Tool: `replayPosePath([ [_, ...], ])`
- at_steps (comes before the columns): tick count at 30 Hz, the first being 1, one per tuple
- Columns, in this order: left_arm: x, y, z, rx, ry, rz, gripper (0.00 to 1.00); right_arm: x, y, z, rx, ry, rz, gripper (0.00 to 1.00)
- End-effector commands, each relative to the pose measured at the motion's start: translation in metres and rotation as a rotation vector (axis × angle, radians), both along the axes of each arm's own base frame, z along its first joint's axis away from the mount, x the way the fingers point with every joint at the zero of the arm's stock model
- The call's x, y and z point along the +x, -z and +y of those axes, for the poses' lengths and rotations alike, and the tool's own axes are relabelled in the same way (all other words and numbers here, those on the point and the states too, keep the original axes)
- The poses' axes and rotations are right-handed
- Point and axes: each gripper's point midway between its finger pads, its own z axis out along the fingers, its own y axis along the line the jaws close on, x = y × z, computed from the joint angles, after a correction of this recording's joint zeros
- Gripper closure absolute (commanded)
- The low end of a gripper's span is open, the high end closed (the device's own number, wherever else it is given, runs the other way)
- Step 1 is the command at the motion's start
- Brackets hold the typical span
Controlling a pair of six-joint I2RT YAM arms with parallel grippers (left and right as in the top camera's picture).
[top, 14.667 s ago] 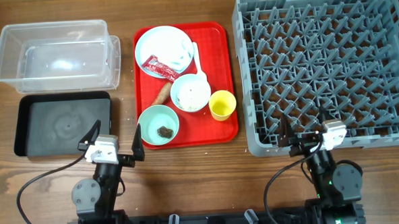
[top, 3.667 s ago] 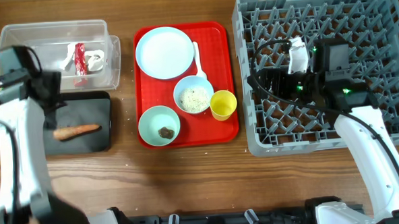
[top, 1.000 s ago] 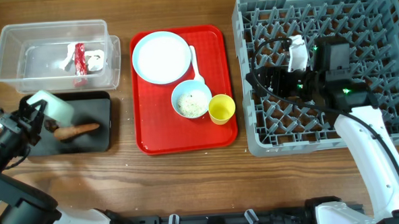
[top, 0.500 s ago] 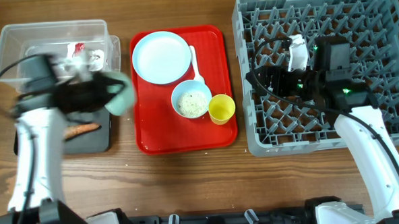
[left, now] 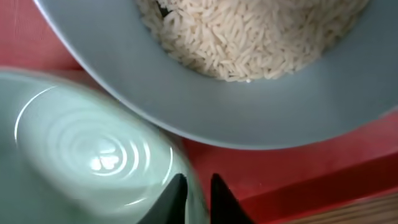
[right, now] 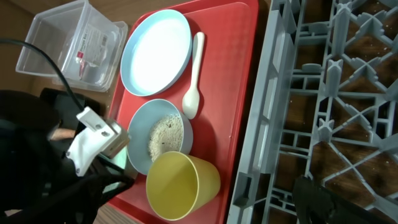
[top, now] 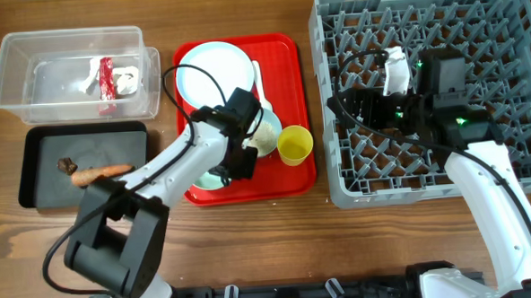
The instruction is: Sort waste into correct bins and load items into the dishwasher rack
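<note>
A pale green bowl point(left: 81, 149) rests on the red tray point(top: 289, 177) at its front left, mostly under my left arm in the overhead view. My left gripper point(left: 194, 180) is closed over its rim, one finger inside and one outside. Right beside it stands the grey bowl of rice point(left: 249, 74), with the yellow cup point(top: 295, 143) to its right. The white plate point(top: 210, 69) and white spoon point(top: 257, 77) lie at the tray's back. My right gripper point(top: 343, 105) hovers open over the left part of the grey dishwasher rack point(top: 440, 33), holding nothing.
The black bin point(top: 43, 190) at the left holds an orange food piece point(top: 100, 173) and a dark scrap point(top: 66, 164). Behind it, the clear bin point(top: 28, 52) holds a red wrapper point(top: 106, 80) and white scraps. My left arm's cable loops over the tray.
My left arm swung from the black bin across to the tray, carrying the green bowl, which now sits beside the rice bowl. The right arm moved in over the rack earlier.
</note>
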Motion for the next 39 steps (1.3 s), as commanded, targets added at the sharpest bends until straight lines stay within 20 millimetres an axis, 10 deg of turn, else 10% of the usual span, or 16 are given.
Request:
replayPosePath([
  [1,0.004,-0.01,0.002,0.015,-0.005,-0.007,0.7,0.0,0.001,0.003,0.013,-0.008,0.012,0.0],
  [8,0.064,-0.088,-0.033,-0.087,0.055,-0.202,0.54,0.0,0.001,0.003,0.013,-0.008,0.012,0.0],
  [14,0.103,-0.087,-0.057,-0.175,0.017,-0.324,0.6,0.0,0.001,0.003,0.013,-0.008,0.012,0.0],
  [20,0.102,-0.043,-0.068,-0.164,0.013,-0.238,0.64,0.0,0.001,0.003,0.013,-0.007,0.012,0.0],
  [31,0.103,-0.042,-0.087,-0.24,-0.047,-0.226,0.63,0.0,0.001,0.003,0.013,-0.008,0.009,0.0],
  [39,0.078,-0.106,-0.094,-0.345,0.009,-0.194,0.63,0.001,0.001,0.003,0.012,-0.008,0.007,0.0],
])
